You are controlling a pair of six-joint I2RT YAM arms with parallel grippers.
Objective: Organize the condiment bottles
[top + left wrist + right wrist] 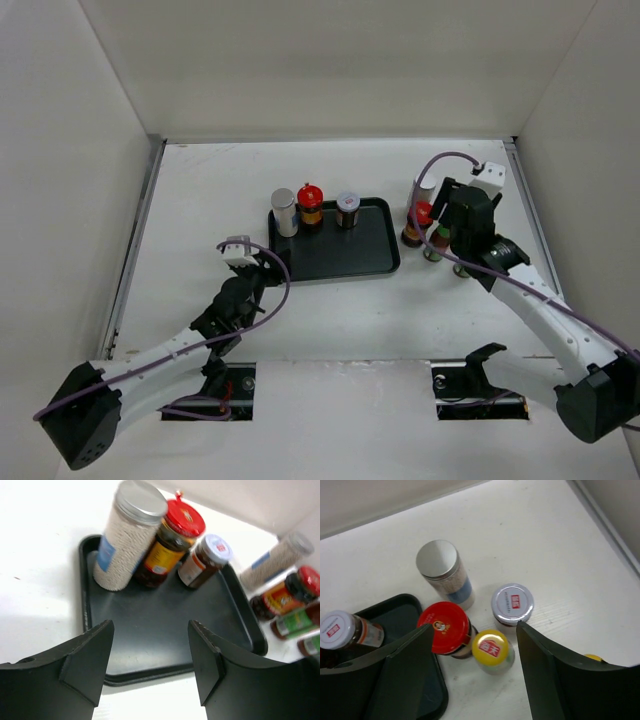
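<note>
Right gripper (474, 630) held spread above yellow-capped bottle (490, 647), clustered with others beside right edge of tray (370, 255) | left gripper (150, 625) spread, empty, at tray's near-left corner | three bottles (311, 205) lined along tray's far edge | jaws best centred on yellow cap, red-capped jar (443, 627) left unbumped.

Overhead and both close wrist views share the tray (345, 258).

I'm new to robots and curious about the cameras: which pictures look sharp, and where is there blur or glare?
Top external: even, soft light, faint shadows, bottles small. Left wrist: the shaker and far bottles lean and look soft; the table is washed out white. Right wrist: sharpest, the yellow cap shows its logo clearly.
</note>
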